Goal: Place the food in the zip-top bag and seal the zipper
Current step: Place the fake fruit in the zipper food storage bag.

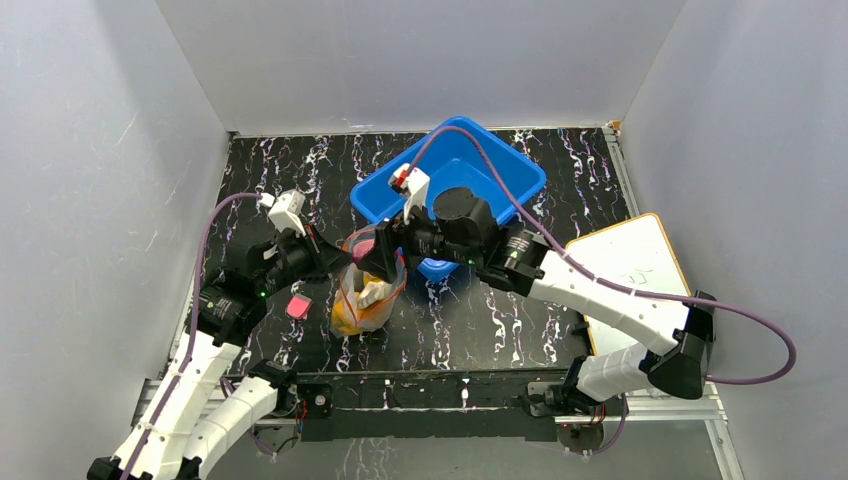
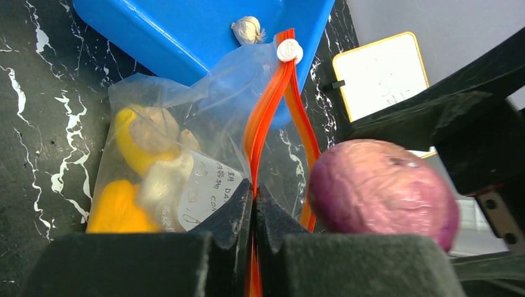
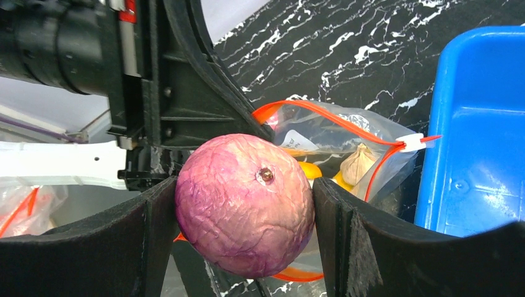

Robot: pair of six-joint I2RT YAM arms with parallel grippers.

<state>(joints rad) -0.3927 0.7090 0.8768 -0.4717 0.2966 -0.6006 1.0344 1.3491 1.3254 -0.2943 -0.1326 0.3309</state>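
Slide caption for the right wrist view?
Right tool grips purple piece at the mouth of the open zip-top bag, blue bin alongside.

**One camera overhead, two riding the wrists**

The top camera sits high behind the arm bases, looking down and forward over the whole marbled table (image 1: 480,330) to the far wall. The left wrist camera looks rightward from very close, taking in the blue bin (image 2: 186,37) and the whiteboard (image 2: 381,74). The right wrist camera faces back leftward, just as close. All three share the zip-top bag (image 1: 365,295) and the purple piece (image 2: 384,192).
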